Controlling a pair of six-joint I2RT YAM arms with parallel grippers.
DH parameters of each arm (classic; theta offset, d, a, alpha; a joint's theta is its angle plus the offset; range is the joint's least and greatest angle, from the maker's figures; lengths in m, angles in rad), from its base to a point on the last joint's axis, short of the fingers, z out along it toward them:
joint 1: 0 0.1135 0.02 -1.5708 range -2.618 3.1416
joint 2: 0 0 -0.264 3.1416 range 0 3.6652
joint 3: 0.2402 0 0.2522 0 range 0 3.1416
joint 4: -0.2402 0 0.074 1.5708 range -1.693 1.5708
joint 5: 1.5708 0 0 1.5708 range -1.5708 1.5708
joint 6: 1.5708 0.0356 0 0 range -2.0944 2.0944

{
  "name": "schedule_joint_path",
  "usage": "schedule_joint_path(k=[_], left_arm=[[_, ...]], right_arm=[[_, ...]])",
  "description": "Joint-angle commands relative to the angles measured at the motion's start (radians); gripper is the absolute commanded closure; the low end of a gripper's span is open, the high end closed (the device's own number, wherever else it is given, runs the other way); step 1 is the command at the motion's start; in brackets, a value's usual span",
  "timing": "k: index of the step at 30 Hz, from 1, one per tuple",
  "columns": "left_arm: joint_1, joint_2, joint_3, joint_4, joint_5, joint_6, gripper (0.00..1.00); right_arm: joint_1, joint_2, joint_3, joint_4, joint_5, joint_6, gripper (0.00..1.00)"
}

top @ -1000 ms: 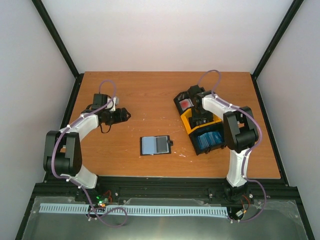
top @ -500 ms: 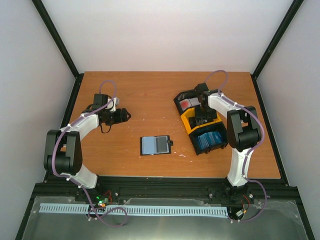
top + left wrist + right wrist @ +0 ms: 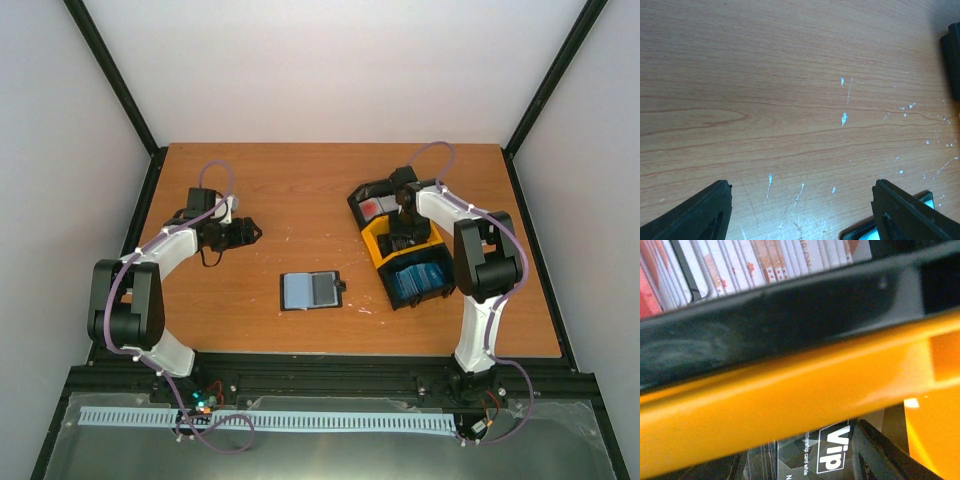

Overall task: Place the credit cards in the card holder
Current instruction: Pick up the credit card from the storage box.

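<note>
Right pincer [image 3: 404, 240] sat in yellow tray [image 3: 790, 405], part open; packed dark grey cards [image 3: 810, 460] might lift together. Left pincer [image 3: 801, 186] stood open, empty.

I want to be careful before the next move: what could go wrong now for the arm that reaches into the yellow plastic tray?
1. The right end effector is low inside the yellow plastic tray, close to its wall. It may catch the wall and drag the tray.
2. The dark grey plastic cards seem packed closely together, so it may pinch several at once, or none.
</note>
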Motion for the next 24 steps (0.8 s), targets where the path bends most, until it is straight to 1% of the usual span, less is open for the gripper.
schedule_joint_path(k=[1, 5, 9, 12, 17, 24], left_arm=[[0.004, -0.003, 0.036, -0.006, 0.012, 0.023, 0.22], [0.004, -0.005, 0.033, -0.005, 0.012, 0.023, 0.22], [0.003, -0.004, 0.033, -0.006, 0.011, 0.025, 0.22], [0.004, -0.005, 0.035, -0.006, 0.009, 0.025, 0.23], [0.004, -0.001, 0.037, -0.006, 0.009, 0.026, 0.22], [0.004, -0.001, 0.036, -0.006, 0.009, 0.026, 0.22]], right_arm=[[-0.006, -0.019, 0.001, -0.023, 0.048, 0.012, 0.45], [-0.007, -0.037, 0.011, -0.017, 0.037, 0.011, 0.46], [-0.008, -0.054, 0.02, -0.002, 0.013, 0.013, 0.4], [-0.009, -0.057, 0.03, 0.0, 0.028, 0.024, 0.4], [-0.01, -0.045, 0.038, 0.003, 0.088, 0.046, 0.47], [-0.01, -0.017, 0.049, 0.013, 0.087, 0.043, 0.51]])
